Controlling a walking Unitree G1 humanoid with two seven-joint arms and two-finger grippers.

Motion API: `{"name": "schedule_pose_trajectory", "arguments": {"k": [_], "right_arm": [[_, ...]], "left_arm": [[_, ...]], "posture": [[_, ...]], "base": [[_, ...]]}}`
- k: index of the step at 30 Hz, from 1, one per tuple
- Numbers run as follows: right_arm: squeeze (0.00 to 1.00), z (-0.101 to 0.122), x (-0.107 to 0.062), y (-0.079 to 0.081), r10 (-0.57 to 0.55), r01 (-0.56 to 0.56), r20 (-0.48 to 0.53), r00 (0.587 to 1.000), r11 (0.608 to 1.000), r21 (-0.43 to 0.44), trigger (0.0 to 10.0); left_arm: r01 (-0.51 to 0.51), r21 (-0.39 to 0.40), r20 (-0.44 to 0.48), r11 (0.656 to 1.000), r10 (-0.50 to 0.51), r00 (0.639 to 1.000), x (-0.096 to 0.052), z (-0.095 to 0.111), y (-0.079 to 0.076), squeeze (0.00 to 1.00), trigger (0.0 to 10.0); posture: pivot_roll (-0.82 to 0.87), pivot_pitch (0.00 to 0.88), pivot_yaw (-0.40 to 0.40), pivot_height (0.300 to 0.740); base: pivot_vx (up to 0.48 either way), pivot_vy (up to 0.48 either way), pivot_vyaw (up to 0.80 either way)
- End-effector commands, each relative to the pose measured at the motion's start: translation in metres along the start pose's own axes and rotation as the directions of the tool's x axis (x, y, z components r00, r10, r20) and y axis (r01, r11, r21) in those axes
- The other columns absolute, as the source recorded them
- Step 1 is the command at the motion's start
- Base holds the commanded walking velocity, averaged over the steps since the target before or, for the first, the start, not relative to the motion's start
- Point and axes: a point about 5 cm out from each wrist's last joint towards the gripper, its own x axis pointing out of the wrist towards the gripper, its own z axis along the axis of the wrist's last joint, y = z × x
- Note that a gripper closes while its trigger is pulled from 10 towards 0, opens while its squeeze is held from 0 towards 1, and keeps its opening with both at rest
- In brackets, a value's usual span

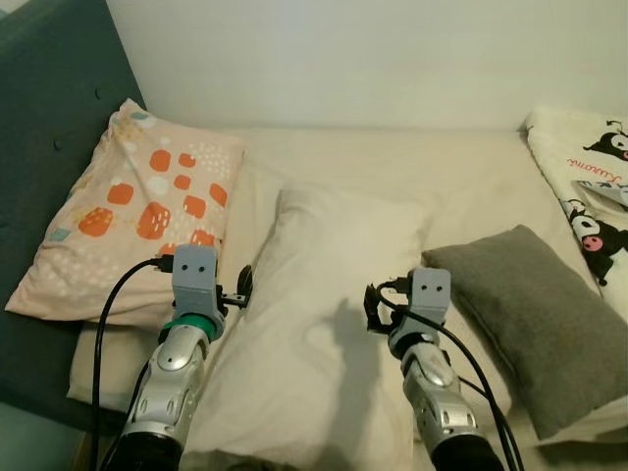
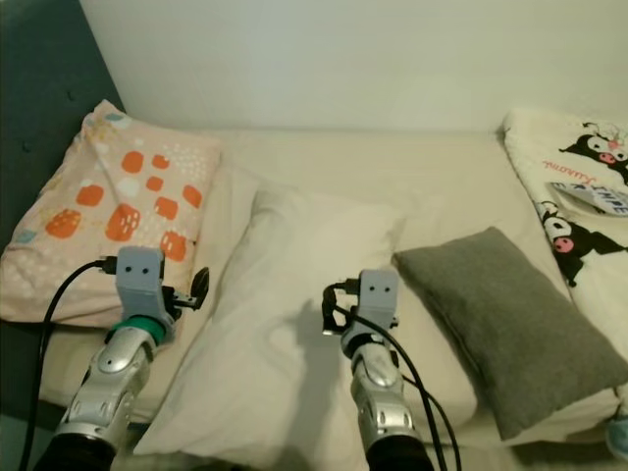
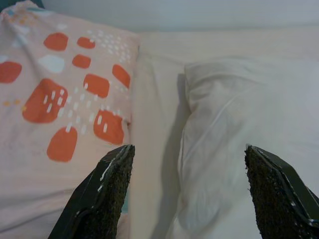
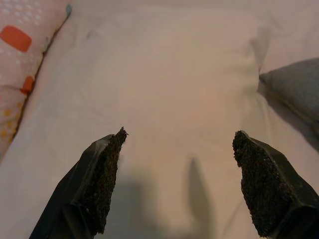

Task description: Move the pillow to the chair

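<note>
The white pillow (image 1: 324, 324) lies on the bed (image 1: 442, 167) between a patterned pillow (image 1: 137, 206) and a grey cushion (image 1: 535, 319). My left gripper (image 3: 187, 191) hangs wide over its left edge, my right gripper (image 4: 177, 184) wide over its middle, both empty.

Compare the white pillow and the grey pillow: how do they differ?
The white pillow is larger and lies mid-bed between both open grippers, left and right; the grey pillow is smaller and sits to the robot's right. White looks creased and soft, grey smoother and darker. Both lie flat on the bed, untouched.
</note>
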Motion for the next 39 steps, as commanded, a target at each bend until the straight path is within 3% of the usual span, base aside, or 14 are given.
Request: {"name": "schedule_pose_trajectory", "arguments": {"k": [1, 10, 29, 30, 32, 33, 34, 35, 39], "right_arm": [[0.00, -0.007, -0.003, 0.000, -0.002, 0.003, -0.026, 1.000, 1.000, 0.011, 10.0], [0.00, -0.005, -0.002, 0.004, 0.007, -0.007, -0.018, 1.000, 1.000, 0.017, 10.0], [0.00, 0.013, 0.013, 0.007, 0.058, -0.058, -0.005, 0.998, 0.998, -0.011, 10.0], [0.00, 0.018, 0.018, 0.007, 0.059, -0.059, -0.009, 0.998, 0.998, 0.007, 10.0], [0.00, 0.029, 0.027, 0.006, 0.050, -0.050, -0.002, 0.999, 0.996, 0.077, 10.0], [0.00, 0.029, 0.027, 0.006, 0.050, -0.050, -0.002, 0.999, 0.996, 0.077, 10.0], [0.28, 0.041, 0.035, 0.000, 0.015, -0.018, 0.014, 1.000, 0.985, 0.169, 10.0], [0.98, 0.046, 0.038, -0.005, -0.009, 0.003, 0.027, 1.000, 0.974, 0.225, 10.0], [1.00, 0.056, 0.041, -0.015, -0.058, 0.037, 0.053, 0.997, 0.945, 0.326, 10.0]], "left_arm": [[-0.015, 0.000, -0.040, 1.000, 0.015, 0.999, -0.004, -0.009, 0.003, 0.00, 10.0], [-0.028, 0.008, -0.046, 1.000, 0.028, 0.999, -0.004, -0.011, 0.007, 0.00, 10.0], [-0.140, 0.018, -0.028, 0.990, 0.140, 0.990, -0.003, -0.007, 0.043, 0.00, 10.0], [-0.140, -0.003, -0.023, 0.990, 0.140, 0.990, -0.001, -0.007, 0.048, 0.00, 10.0], [-0.127, -0.119, -0.010, 0.985, 0.127, 0.992, 0.003, -0.006, 0.059, 0.00, 10.0], [-0.127, -0.119, -0.010, 0.985, 0.127, 0.992, 0.003, -0.006, 0.059, 0.00, 10.0], [-0.078, -0.224, -0.002, 0.972, 0.079, 0.997, 0.008, -0.006, 0.067, 1.00, 10.0], [-0.051, -0.250, -0.008, 0.967, 0.050, 0.999, 0.010, -0.008, 0.069, 1.00, 10.0], [0.007, -0.274, -0.026, 0.962, -0.015, 1.000, 0.013, -0.011, 0.070, 1.00, 10.0]], "posture": [[0.08, 0.050, 0.085, 0.635], [0.08, 0.053, 0.083, 0.593], [0.09, 0.077, 0.052, 0.593], [0.09, 0.085, 0.044, 0.593], [0.09, 0.102, 0.035, 0.593], [0.09, 0.102, 0.035, 0.593], [0.09, 0.131, 0.038, 0.593], [0.09, 0.131, 0.038, 0.593], [0.08, 0.148, 0.045, 0.593]], "base": [[0.000, 0.000, 0.00], [0.000, 0.000, 0.00], [0.000, 0.000, 0.00], [0.000, 0.000, 0.00], [0.000, 0.000, 0.00], [0.000, 0.000, 0.00], [0.000, 0.000, 0.00], [0.000, 0.000, 0.00], [0.000, 0.000, 0.00]]}}
